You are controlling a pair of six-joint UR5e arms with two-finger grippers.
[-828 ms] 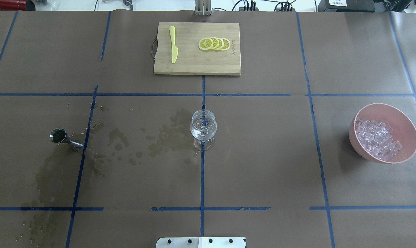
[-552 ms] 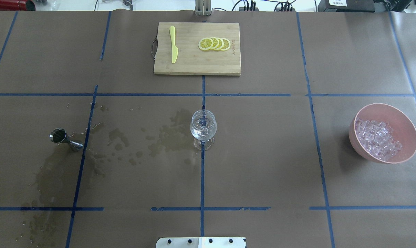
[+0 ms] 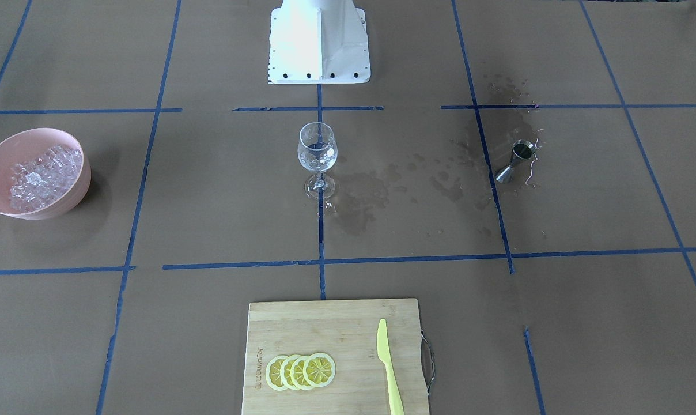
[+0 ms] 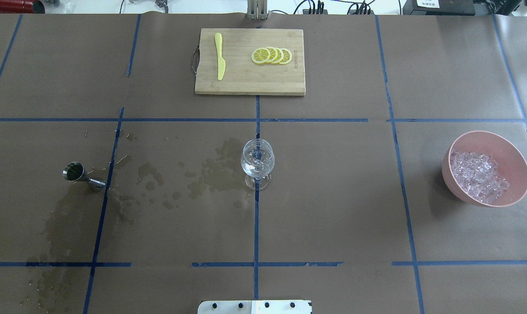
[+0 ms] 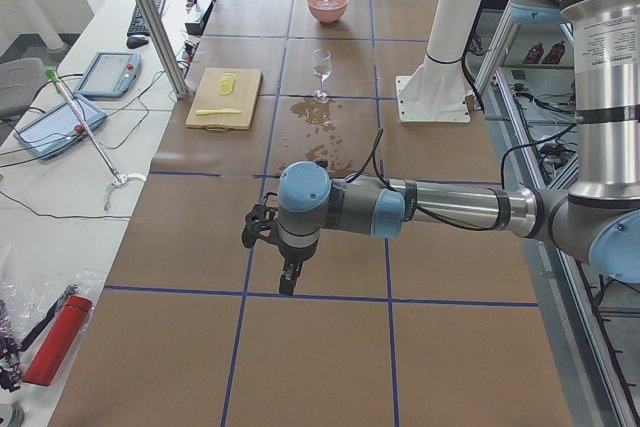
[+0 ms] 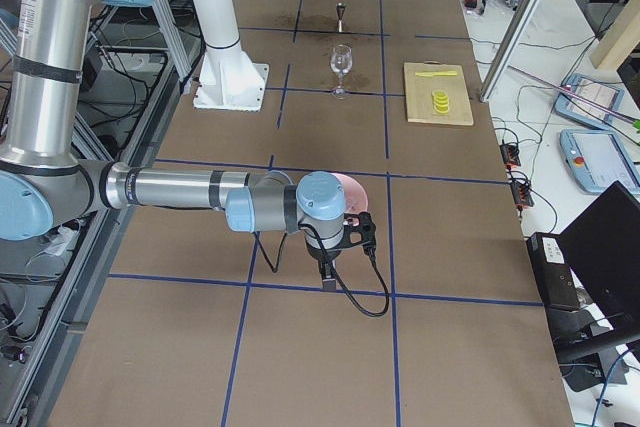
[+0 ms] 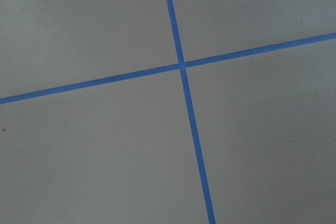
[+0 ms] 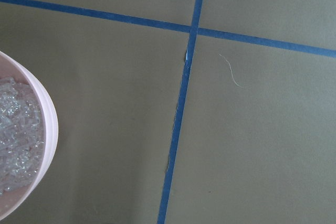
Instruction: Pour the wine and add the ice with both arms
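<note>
The left arm (image 5: 450, 209) and right arm (image 6: 180, 189) each stretch level out over the table. The left gripper (image 5: 288, 287) and right gripper (image 6: 327, 283) point straight down; whether their jaws are parted cannot be told. Ice (image 4: 479, 176) fills a pink bowl (image 4: 514, 150) at 3 o'clock from the upright wine glass (image 4: 257, 162), which perhaps holds clear liquid.

Bright, even light; sharp pictures.
You see a soft shadow left of the bowl (image 4: 510, 152); wrist views look duller.
</note>
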